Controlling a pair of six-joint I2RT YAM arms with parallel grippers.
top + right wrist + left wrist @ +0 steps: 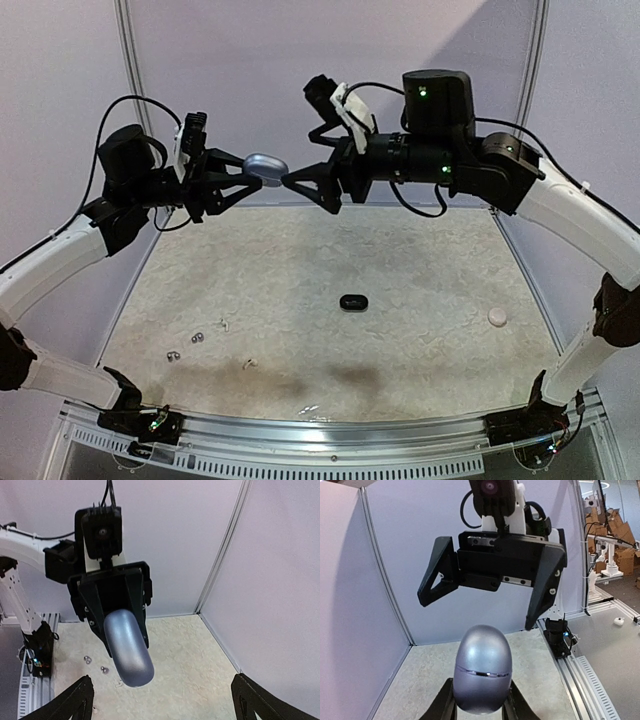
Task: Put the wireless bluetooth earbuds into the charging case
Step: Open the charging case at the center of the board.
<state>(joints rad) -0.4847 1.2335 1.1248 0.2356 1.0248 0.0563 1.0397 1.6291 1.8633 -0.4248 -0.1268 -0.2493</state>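
Overhead, well above the table (420, 250), the left gripper (252, 172) is clamped on the case (268, 166), a silvery-grey egg. It is closed, and its seam shows as a thin line in the left wrist view. The fingers (445, 707) pinch its near end from both sides.

At the case's 3 o'clock the right gripper (305, 190) faces it with jaws spread wide and nothing between them. Its tips are near the case, and the wrist views show them apart from it.

Down on the table, two grey earbuds (197, 337) lie loose at 8 o'clock, near each other but not touching. Two pale specks (250, 363) lie just beside them, too small to tell. A black oval (353, 302) sits near the centre and a white pebble (497, 316) at 4 o'clock.
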